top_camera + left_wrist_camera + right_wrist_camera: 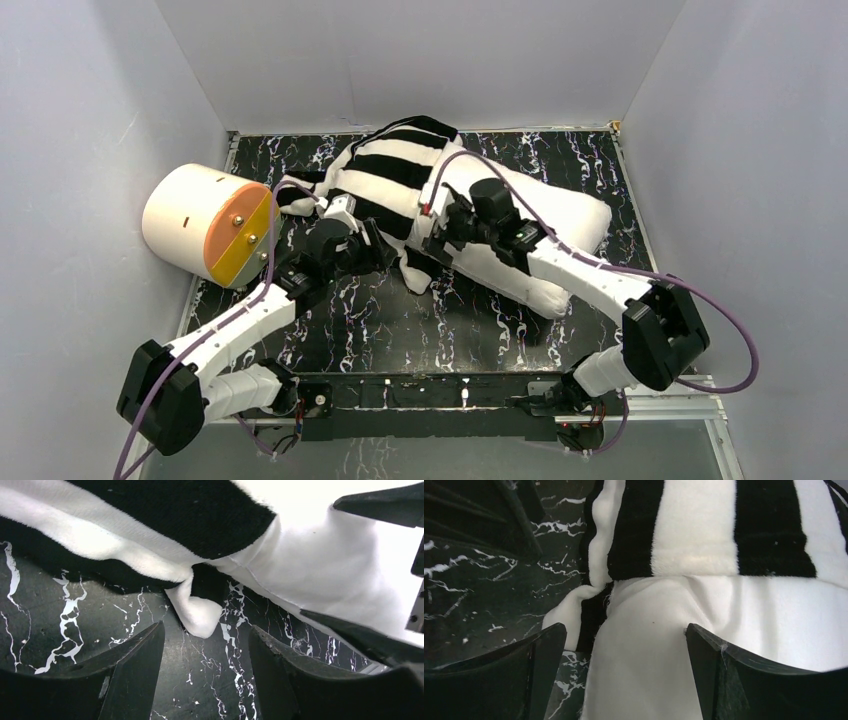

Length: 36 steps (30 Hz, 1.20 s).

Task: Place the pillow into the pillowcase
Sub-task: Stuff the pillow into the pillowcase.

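Left end effector (206, 630) sits nearest its own wrist camera, jaws standing apart and gripping nothing; just ahead of them a loose folded corner of the pillowcase (150, 515) droops onto the marbled surface (60, 620), free of both fingers. Right end effector (625, 627) is likewise spread wide and empty; it hovers over the pillow (734, 630) right where the striped hem ends and bare white fabric begins. From above, the pillow lies across the middle of the surface, its left part inside the pillowcase and roughly half of it sticking out toward the right wall; the job looks about half done.

The main risk, as I judge it, is that nothing anchors the case; a push on the exposed end would likely slide pillow and case together toward the cream cylinder (200, 225) rather than drive one into the other. A second risk is a pinch at the hem that catches both layers; pulling then drags the pillow along and gains nothing. The drooping corner may also tuck under the pillow and narrow the mouth; soft, plump filling tends to bunch at such a fold. Lastly, the right arm's purple cable (448, 160) arches over the bare white pillow; it could snag or tug the cloth when that arm moves.
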Each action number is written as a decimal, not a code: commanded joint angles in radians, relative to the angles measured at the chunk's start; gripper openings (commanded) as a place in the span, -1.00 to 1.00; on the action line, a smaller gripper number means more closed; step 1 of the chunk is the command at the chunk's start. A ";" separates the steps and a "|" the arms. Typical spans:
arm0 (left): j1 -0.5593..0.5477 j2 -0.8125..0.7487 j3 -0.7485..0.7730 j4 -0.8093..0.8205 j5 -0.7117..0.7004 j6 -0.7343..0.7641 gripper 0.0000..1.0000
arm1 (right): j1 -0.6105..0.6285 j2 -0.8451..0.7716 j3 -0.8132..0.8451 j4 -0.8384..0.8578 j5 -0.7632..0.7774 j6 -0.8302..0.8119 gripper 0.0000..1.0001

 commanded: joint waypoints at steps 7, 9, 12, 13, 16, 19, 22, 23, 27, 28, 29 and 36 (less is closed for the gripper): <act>0.051 -0.064 -0.102 0.062 0.020 -0.150 0.19 | 0.113 0.236 -0.096 0.388 0.414 -0.363 0.74; 0.058 -0.085 -0.124 0.090 0.019 -0.166 0.20 | 0.113 0.286 -0.084 0.480 0.481 -0.359 -0.07; 0.062 -0.123 -0.158 0.132 0.017 -0.183 0.26 | 0.113 0.311 -0.021 0.477 0.455 -0.312 -0.70; 0.063 -0.131 -0.164 0.139 0.010 -0.179 0.29 | 0.113 0.305 0.003 0.445 0.427 -0.270 -0.95; 0.066 -0.129 -0.170 0.167 0.004 -0.139 0.39 | 0.111 0.285 0.053 0.419 0.339 -0.142 -1.00; 0.066 -0.068 -0.164 0.260 0.013 -0.103 0.51 | 0.102 0.286 0.131 0.369 0.282 0.076 -1.00; 0.067 0.034 -0.133 0.309 -0.006 -0.059 0.54 | 0.091 0.268 0.140 0.433 0.214 0.260 -1.00; 0.067 0.064 -0.116 0.312 -0.014 -0.045 0.54 | 0.088 0.260 0.134 0.454 0.211 0.308 -1.00; 0.067 0.168 -0.058 0.293 -0.080 0.005 0.54 | 0.068 0.225 0.110 0.526 0.209 0.470 -1.00; 0.067 0.191 -0.050 0.293 -0.095 0.015 0.53 | 0.057 0.221 0.104 0.539 0.199 0.499 -1.00; 0.067 0.204 -0.048 0.302 -0.103 0.019 0.50 | 0.050 0.221 0.102 0.548 0.189 0.529 -1.00; 0.067 0.288 -0.017 0.372 -0.133 0.040 0.30 | 0.029 0.226 0.068 0.636 0.176 0.664 -1.00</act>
